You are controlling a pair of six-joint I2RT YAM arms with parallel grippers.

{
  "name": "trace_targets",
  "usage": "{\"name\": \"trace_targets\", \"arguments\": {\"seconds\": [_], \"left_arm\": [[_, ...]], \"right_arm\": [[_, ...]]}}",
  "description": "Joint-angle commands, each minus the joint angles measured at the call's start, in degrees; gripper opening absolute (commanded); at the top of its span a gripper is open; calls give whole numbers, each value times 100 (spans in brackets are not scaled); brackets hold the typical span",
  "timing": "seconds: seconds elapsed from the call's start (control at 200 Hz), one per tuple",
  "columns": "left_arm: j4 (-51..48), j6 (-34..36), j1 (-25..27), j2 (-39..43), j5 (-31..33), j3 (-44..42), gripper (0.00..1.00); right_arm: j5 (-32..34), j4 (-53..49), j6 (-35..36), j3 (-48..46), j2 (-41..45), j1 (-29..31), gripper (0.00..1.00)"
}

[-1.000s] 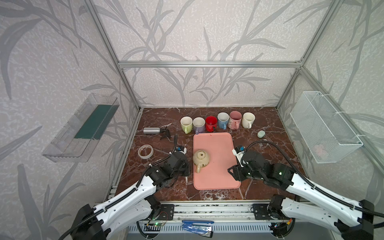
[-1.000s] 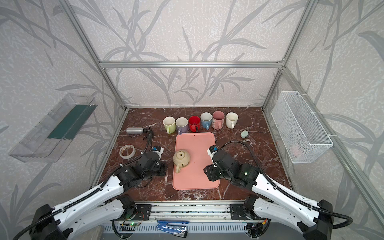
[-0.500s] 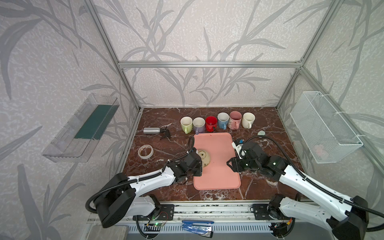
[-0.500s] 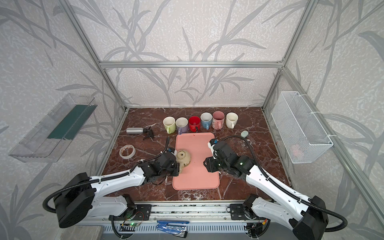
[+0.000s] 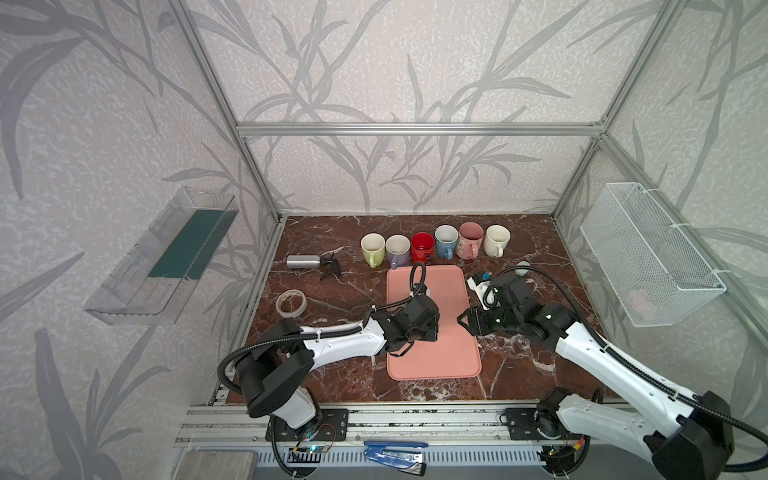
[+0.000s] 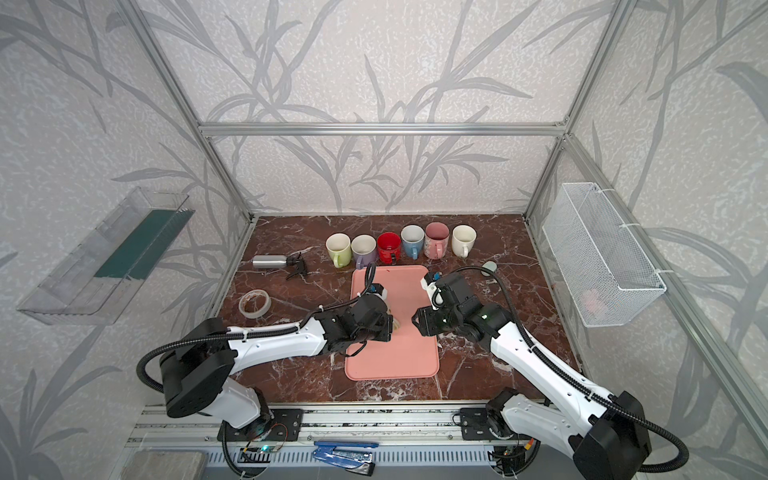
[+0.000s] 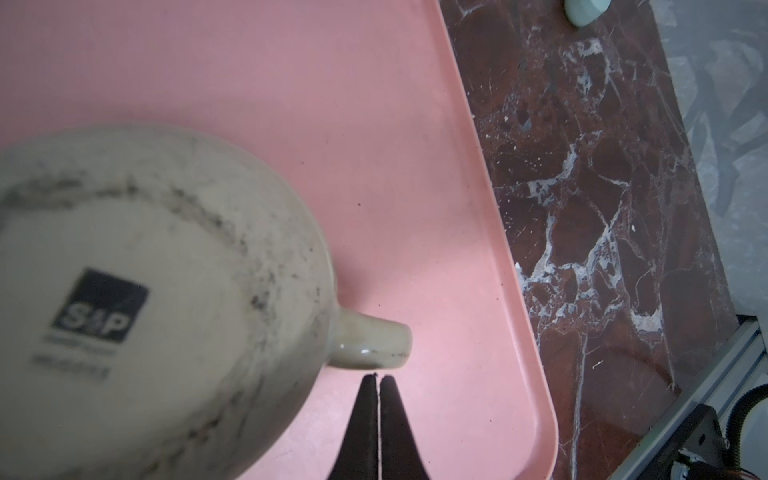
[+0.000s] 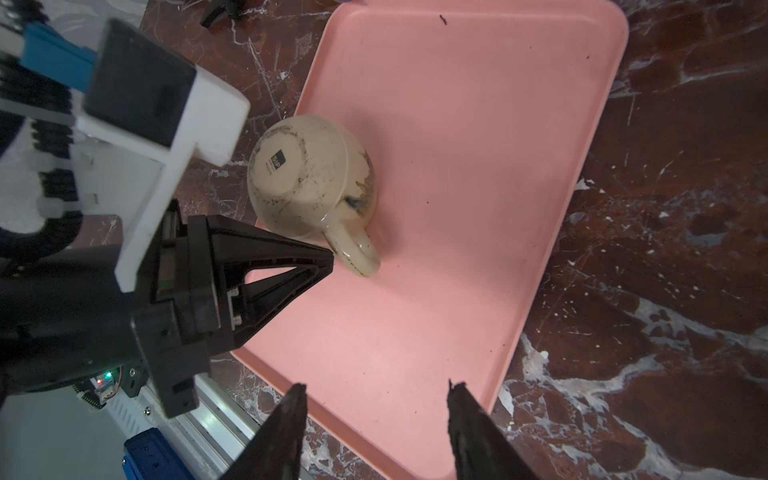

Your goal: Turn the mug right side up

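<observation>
The stained beige ceramic mug (image 8: 307, 174) is seen base-up on the pink plastic tray (image 8: 457, 166) — the clenched left gripper (image 7: 378, 377) is set just beside its handle (image 7: 370, 340); the right gripper (image 8: 376, 388) is spread, grasping nothing

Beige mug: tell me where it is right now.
In both wrist views the beige mug sits bottom-up on the left side of the pink tray, its handle just beside the tips of the shut left tool.

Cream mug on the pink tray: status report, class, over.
Left gripper shut, tips by handle. Right gripper open, empty, at edge of pink plastic tray. Cream ceramic mug base-up on tray. Left gripper crowds handle.
</observation>
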State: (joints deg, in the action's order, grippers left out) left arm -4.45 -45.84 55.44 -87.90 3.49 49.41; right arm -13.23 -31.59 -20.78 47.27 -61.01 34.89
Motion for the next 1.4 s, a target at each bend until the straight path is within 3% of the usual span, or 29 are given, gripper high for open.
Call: {"name": "trace_targets", "arguments": {"seconds": [0.0, 0.13, 0.26, 0.46, 0.7, 0.84, 1.055, 1.265, 1.395], "left_arm": [[-486, -148, 69, 708, 580, 66, 1], [-1078, -162, 186, 1709, 970, -112, 10], [-1806, -160, 302, 2939, 1262, -378, 21], [-2888, 184, 331, 4614, 1471, -711, 42], [-4137, 1690, 300, 4979, 1669, 128, 65], [-3963, 2286, 228, 4912, 1473, 275, 69], [-4087, 2950, 107, 4910, 1073, 707, 70], [-3542, 3398, 78, 5543, 1692, 220, 70], [-3547, 3423, -139, 5829, 1738, 3, 70]], "right_arm": [[-139, 204, 207, -139, 156, -7, 56], [-294, 576, 187, -374, 401, 6, 57], [-374, 739, 193, -431, 125, 164, 57], [584, 411, 580, 28, -343, 952, 57], [483, -194, 1603, 704, -947, 1055, 56], [592, -750, 2017, 1113, -1365, 1050, 57], [520, -703, 2324, 1107, -1636, 1052, 57], [806, -703, 2529, 1292, -1927, 1022, 48], [848, -745, 2595, 1512, -2366, 1020, 45]]}}
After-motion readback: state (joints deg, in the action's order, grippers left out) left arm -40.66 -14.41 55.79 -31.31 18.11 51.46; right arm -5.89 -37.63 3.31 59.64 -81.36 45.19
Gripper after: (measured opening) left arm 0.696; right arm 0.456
